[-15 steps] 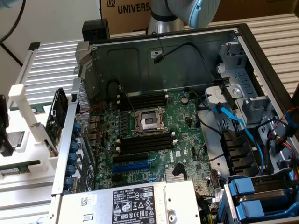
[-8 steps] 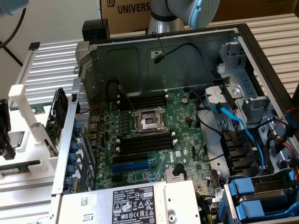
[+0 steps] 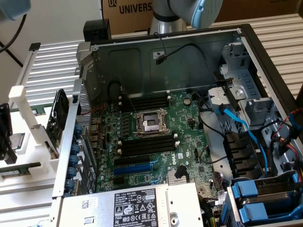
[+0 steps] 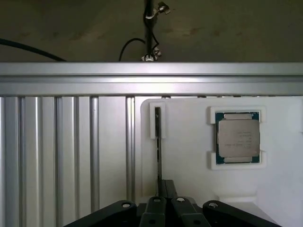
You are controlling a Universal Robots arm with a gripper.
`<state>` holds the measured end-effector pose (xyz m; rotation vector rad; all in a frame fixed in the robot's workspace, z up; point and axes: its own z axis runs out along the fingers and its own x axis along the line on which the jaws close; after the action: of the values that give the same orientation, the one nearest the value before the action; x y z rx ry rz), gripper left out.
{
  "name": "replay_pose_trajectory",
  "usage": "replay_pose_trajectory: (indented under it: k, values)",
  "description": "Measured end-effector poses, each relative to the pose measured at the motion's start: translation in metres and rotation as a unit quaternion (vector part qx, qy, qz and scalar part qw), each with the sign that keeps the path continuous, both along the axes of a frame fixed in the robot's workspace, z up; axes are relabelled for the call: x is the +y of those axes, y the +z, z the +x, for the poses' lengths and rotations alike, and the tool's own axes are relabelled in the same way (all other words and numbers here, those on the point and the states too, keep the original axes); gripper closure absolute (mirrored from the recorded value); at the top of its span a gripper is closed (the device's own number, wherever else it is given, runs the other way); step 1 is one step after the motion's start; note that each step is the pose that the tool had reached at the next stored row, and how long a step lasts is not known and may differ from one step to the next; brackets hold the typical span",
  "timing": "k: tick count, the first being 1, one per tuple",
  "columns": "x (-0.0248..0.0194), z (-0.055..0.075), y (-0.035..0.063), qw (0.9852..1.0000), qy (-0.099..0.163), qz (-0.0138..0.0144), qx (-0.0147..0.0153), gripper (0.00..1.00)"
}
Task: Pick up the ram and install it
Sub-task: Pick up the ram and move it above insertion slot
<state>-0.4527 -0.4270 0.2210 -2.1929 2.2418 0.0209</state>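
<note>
Exterior view: open computer case (image 3: 132, 61) with green motherboard (image 3: 189, 127) at centre frame, arm (image 3: 189, 9) at the upper edge. Wrist view: gripper (image 4: 164, 185) clenched, fingertips together at the middle of the ram (image 4: 158, 142). The ram stands edge-on in a white tray (image 4: 189, 156) beside a processor (image 4: 237, 137). Whether the gripper holds the ram cannot be told.

Looks like a robotics lab or workshop: robot arm (image 3: 189, 12), opened computer case (image 3: 189, 52) with bare motherboard (image 3: 189, 137) on slatted aluminium tabletop (image 3: 52, 66), white parts fixture (image 4: 189, 156), "UNIVERS"-printed cardboard box (image 3: 128, 14).

shiny ribbed metal table (image 4: 47, 156), matt plastic tray (image 4: 189, 184).
</note>
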Motion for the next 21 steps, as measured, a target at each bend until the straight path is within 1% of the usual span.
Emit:
replay_pose_trajectory:
  k: [8,9,10,11,15,21]
  values:
    - [0.0,0.0,-0.0001,1.0,0.0,0.0,0.0,0.89]
    - [0.0,0.0,-0.0001,1.0,0.0,0.0,-0.0001,0.83]
    - [0.0,0.0,-0.0001,1.0,0.0,0.0,0.0,0.83]
    - [0.0,0.0001,-0.0001,1.0,0.0,0.0,-0.0001,0.76]
    - [0.0,0.0,-0.0004,1.0,0.0,0.0001,-0.0003,0.76]
    - [0.0,-0.0005,-0.0053,1.0,0.0,-0.0001,-0.0004,0.76]
